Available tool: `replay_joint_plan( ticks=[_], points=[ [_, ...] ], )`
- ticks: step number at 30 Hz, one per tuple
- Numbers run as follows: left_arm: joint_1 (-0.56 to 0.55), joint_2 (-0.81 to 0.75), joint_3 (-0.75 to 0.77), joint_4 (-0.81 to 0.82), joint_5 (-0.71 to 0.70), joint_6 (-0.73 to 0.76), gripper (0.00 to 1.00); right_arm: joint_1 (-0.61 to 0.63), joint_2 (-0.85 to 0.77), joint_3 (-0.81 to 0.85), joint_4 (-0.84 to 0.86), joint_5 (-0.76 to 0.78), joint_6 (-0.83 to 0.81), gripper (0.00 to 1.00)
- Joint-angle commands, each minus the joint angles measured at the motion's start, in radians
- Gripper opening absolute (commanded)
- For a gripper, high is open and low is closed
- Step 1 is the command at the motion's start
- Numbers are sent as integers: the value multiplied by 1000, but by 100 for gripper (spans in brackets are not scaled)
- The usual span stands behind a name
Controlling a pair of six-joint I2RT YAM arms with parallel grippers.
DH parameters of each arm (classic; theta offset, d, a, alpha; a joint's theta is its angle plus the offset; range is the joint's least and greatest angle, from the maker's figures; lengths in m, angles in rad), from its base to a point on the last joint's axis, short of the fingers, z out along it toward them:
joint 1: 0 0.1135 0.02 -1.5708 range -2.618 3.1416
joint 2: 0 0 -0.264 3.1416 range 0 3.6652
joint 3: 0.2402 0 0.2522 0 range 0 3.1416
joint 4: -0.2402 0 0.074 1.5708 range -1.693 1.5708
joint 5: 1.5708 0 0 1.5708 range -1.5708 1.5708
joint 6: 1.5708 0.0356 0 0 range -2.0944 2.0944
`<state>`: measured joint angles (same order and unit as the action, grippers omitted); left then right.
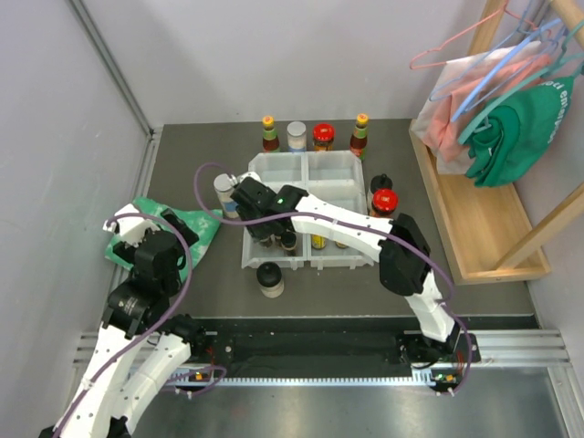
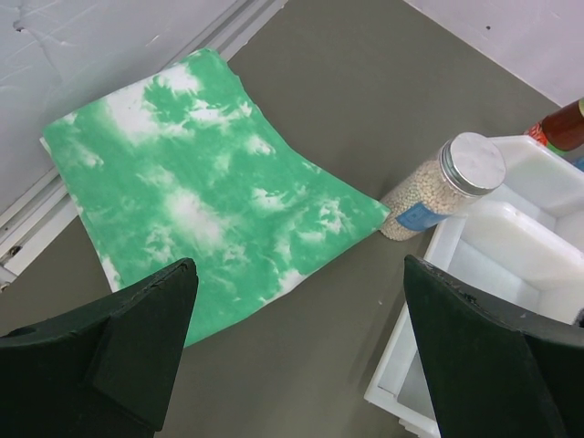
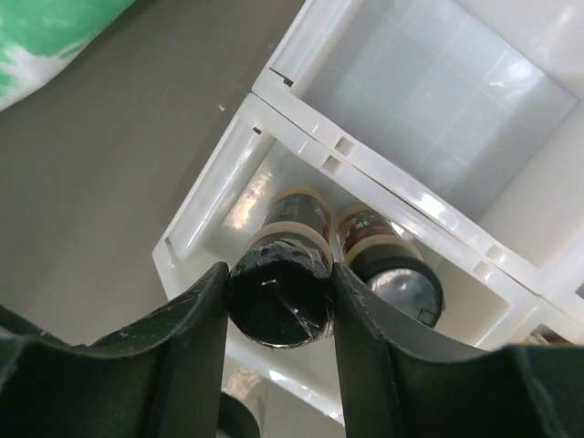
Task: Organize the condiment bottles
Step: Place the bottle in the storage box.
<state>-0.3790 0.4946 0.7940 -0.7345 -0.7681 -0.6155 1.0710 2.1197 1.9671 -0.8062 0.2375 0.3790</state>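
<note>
- A dark jar (image 3: 278,299) is clamped between the fingers of the right gripper (image 3: 278,274), at the near-left compartment of the tray (image 1: 336,175). Whether it touches the floor cannot be told.
- A second jar (image 3: 392,274) stands just beside it in that compartment.
- Four bottles (image 1: 297,136) line up behind the tray.
- Two bottles (image 1: 383,196) stand to its right, a pale-lidded jar (image 2: 443,187) to its left, and a black-capped jar (image 1: 269,278) in front.
- The left gripper (image 2: 301,356) is spread wide, holding nothing, over the table (image 2: 365,91) by the cloth (image 2: 201,182).
</note>
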Motion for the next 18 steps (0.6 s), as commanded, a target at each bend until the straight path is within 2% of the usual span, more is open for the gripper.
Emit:
replay_joint_plan(
  ticks=[1, 9, 18],
  points=[
    [5, -34, -10, 15, 0, -6, 99, 10, 28, 18, 64, 45, 15, 0],
    [6, -68, -9, 4, 7, -12, 99, 10, 135, 101, 59, 49, 1, 0],
    [5, -142, -42, 61, 41, 25, 99, -5, 149, 44, 87, 56, 17, 0]
  ],
)
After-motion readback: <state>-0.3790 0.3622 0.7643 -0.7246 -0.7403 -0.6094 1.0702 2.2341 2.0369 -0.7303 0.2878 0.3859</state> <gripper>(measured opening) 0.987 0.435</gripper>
